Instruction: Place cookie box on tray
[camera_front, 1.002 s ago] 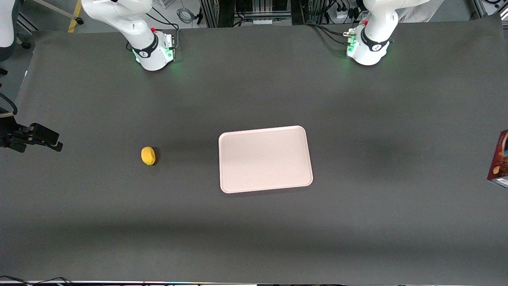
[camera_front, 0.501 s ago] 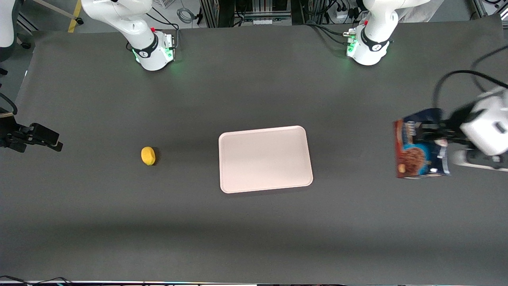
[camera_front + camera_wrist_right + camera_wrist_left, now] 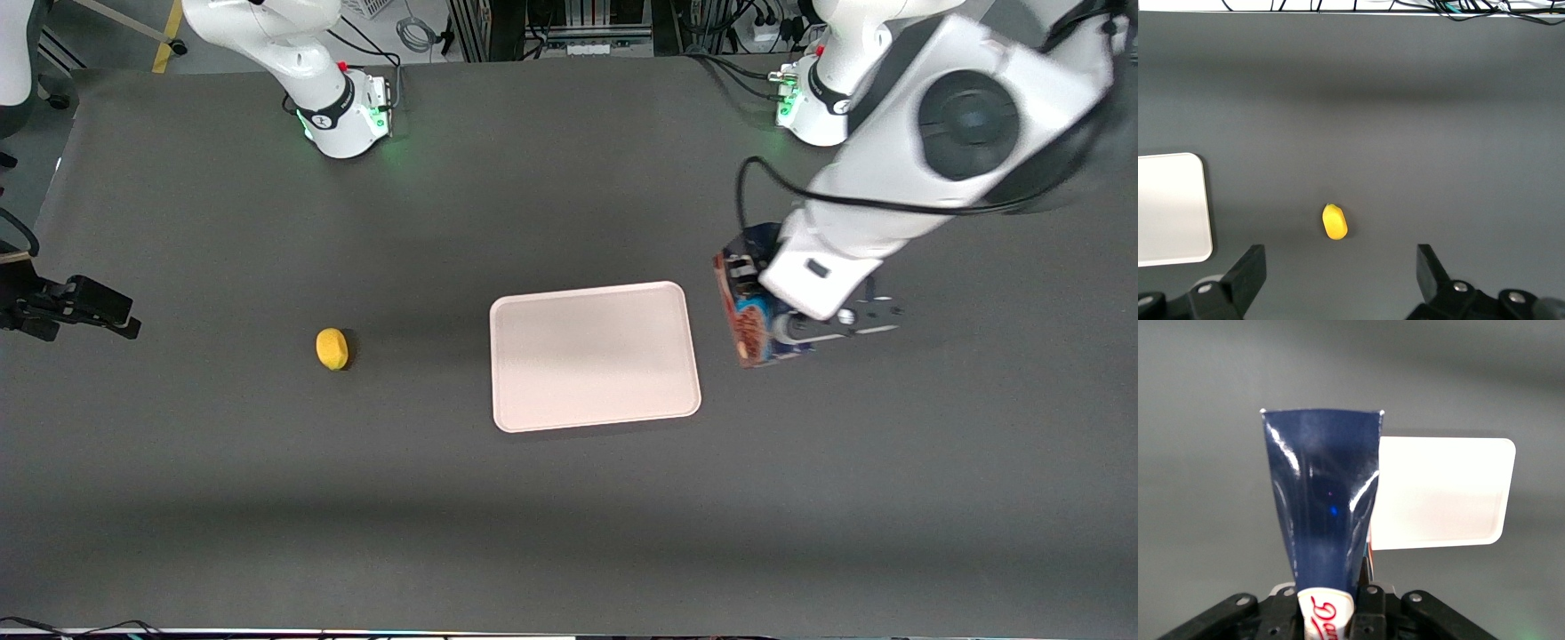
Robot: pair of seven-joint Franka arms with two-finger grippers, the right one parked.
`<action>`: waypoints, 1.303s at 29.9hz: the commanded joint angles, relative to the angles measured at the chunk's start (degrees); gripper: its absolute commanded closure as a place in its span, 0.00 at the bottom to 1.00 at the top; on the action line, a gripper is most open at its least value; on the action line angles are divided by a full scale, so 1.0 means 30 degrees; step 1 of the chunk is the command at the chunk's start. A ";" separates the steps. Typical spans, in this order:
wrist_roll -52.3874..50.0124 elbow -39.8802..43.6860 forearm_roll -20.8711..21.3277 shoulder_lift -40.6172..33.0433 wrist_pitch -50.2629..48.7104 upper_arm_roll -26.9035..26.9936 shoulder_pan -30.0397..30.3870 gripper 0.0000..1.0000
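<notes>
Dark desk (image 3: 267, 498): gripper (image 3: 772, 307), jaws clamped on the cookie box (image 3: 751, 320) at centre-right, should clear the tray (image 3: 594, 356) rim before lowering.

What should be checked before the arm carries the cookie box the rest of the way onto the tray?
1. Grip: the gripper is shut on the cookie box, which is pinched in at the held end: ok.
2. Box over tray: not ok; it hangs beside the tray, toward the working arm's end of the table.
3. Tray surface bare: ok.
4. Yellow lump out of the path, toward the parked arm's end: ok.
5. Box clears the tray rim: cannot tell.
</notes>
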 commanded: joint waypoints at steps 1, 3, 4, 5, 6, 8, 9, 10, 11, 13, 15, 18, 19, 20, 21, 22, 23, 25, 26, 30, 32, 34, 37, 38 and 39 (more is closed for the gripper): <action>-0.3068 -0.3181 0.0451 -0.1244 0.1903 -0.1194 0.0256 0.75; -0.4240 -0.4147 0.0480 -0.1508 0.2635 -0.1662 0.0256 0.75; -0.4797 -0.4587 0.0539 -0.1625 0.3045 -0.1868 0.0256 0.76; -0.5238 -0.5085 0.0684 -0.1713 0.3397 -0.2102 0.0256 0.76; -0.5619 -0.5583 0.0947 -0.1801 0.3749 -0.2307 0.0227 0.76; -0.6439 -0.6725 0.1474 -0.2036 0.4627 -0.2688 0.0227 0.76; -0.6849 -0.7282 0.1651 -0.2123 0.5182 -0.2864 0.0227 0.76; -0.7288 -0.7838 0.1710 -0.2153 0.5826 -0.2982 0.0227 0.76; -0.7670 -0.8366 0.1740 -0.2183 0.6442 -0.3070 0.0227 0.76; -0.8053 -0.9275 0.2031 -0.2212 0.7468 -0.3159 0.0168 0.75; -0.8113 -1.0038 0.2617 -0.2183 0.8319 -0.3188 0.0051 0.75; -0.8259 -1.0655 0.2795 -0.2037 0.9170 -0.3188 -0.0008 0.75; -0.8289 -1.0801 0.2824 -0.2007 0.9346 -0.3188 -0.0008 0.75; -0.8289 -1.1006 0.2853 -0.1978 0.9551 -0.3188 -0.0037 0.75; -0.8347 -1.1240 0.3028 -0.1978 0.9843 -0.3188 -0.0066 0.75; -0.8376 -1.1474 0.3290 -0.1949 1.0194 -0.3217 -0.0095 0.75; -0.8493 -1.1709 0.3525 -0.1891 1.0517 -0.3218 -0.0183 0.75; -0.8902 -1.2178 0.3965 -0.1773 1.1220 -0.3188 -0.0388 0.74; -0.8991 -1.2238 0.4228 -0.1628 1.1484 -0.3217 -0.0447 0.74; -0.9021 -1.2238 0.5603 -0.0604 1.2305 -0.3218 -0.0651 0.74; -0.9080 -1.2238 0.6395 -0.0105 1.2890 -0.3218 -0.0857 0.74; -0.9284 -1.2238 0.6807 0.0393 1.3389 -0.3218 -0.0916 0.74; -0.9431 -1.2238 0.8005 0.1096 1.3830 -0.3218 -0.0945 0.74; -0.9431 -1.2238 0.8474 0.1359 1.3889 -0.3218 -0.0945 0.74; -0.9518 -1.2209 0.8885 0.1652 1.3918 -0.3218 -0.0945 0.74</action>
